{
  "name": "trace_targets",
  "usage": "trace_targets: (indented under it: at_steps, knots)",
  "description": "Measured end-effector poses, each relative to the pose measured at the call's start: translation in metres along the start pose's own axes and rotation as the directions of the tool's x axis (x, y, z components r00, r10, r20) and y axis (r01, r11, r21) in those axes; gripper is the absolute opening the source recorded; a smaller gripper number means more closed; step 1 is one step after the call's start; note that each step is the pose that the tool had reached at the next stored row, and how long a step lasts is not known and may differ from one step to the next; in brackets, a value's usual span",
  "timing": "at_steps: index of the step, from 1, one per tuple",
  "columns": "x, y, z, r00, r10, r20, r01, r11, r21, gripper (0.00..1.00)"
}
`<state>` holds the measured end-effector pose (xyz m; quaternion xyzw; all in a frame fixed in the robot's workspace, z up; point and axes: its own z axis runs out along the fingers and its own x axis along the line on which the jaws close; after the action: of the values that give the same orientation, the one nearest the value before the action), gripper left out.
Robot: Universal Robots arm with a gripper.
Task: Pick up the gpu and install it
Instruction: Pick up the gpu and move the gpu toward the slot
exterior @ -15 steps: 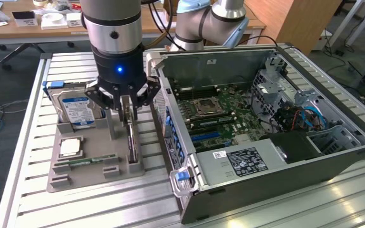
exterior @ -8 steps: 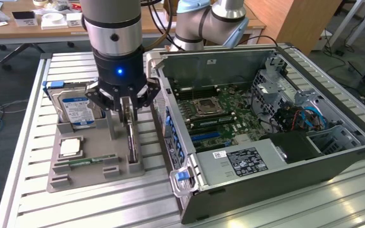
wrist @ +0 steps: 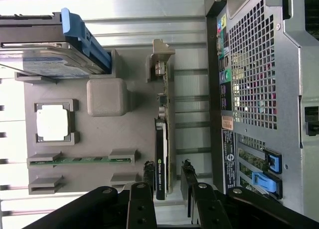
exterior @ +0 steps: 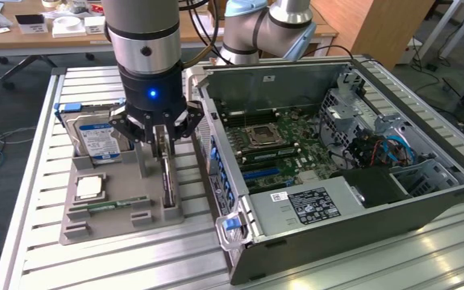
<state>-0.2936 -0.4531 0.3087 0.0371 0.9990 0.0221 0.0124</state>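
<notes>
On a slatted metal table (exterior: pixel 95 266), beside an open computer case (exterior: pixel 425 199), the gripper (exterior: pixel 164 140) hangs low over a grey holder tray (exterior: pixel 111 226); the gpu (exterior: pixel 167 181) stands edge-on in its slot at the tray's case-side edge; the claw is released, its fingers (wrist: pixel 148 171) straddling the card's top edge with a gap showing; a hard drive (exterior: pixel 99 139) and memory stick (exterior: pixel 107 205) sit in the same tray.

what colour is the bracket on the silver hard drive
The bracket is blue; wrist view shows it best.
</notes>
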Motion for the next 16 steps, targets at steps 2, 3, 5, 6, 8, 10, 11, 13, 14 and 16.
trace_targets:
  at_steps: [2, 3, 5, 6, 8, 10, 11, 13, 14, 16]
  knots:
    - [0.0, 0.0, 0.0001, 1.0, 0.0, 0.0001, 0.0, 1.0, -0.0001, 0.36]
    - [0.0, 0.0, 0.0001, 1.0, 0.0, 0.0001, 0.0, 1.0, -0.0001, 0.36]
    - [0.0, 0.0, 0.0001, 1.0, 0.0, 0.0001, 0.0, 1.0, -0.0001, 0.37]
    - [0.0, 0.0, 0.0001, 1.0, 0.0, 0.0001, 0.0, 1.0, -0.0001, 0.37]
    - [0.0, 0.0, 0.0001, 1.0, 0.0, 0.0001, 0.0, 1.0, -0.0001, 0.43]
    - [0.0, 0.0, 0.0001, 1.0, 0.0, 0.0001, 0.0, 1.0, -0.0002, 0.43]
    - [0.0, 0.0, 0.0001, 1.0, 0.0, 0.0001, 0.0, 1.0, -0.0001, 0.43]
    - [0.0, 0.0, 0.001, 1.0, 0.0, 0.0005, 0.0, 1.0, -0.0005, 0.43]
    - [0.0, 0.0, 0.0017, 1.0, 0.0, 0.0004, 0.0, 1.0, -0.0005, 0.43]
    - [0.0001, -0.0001, 0.0037, 1.0, 0.0, 0.0002, 0.0, 1.0, -0.0003, 0.43]
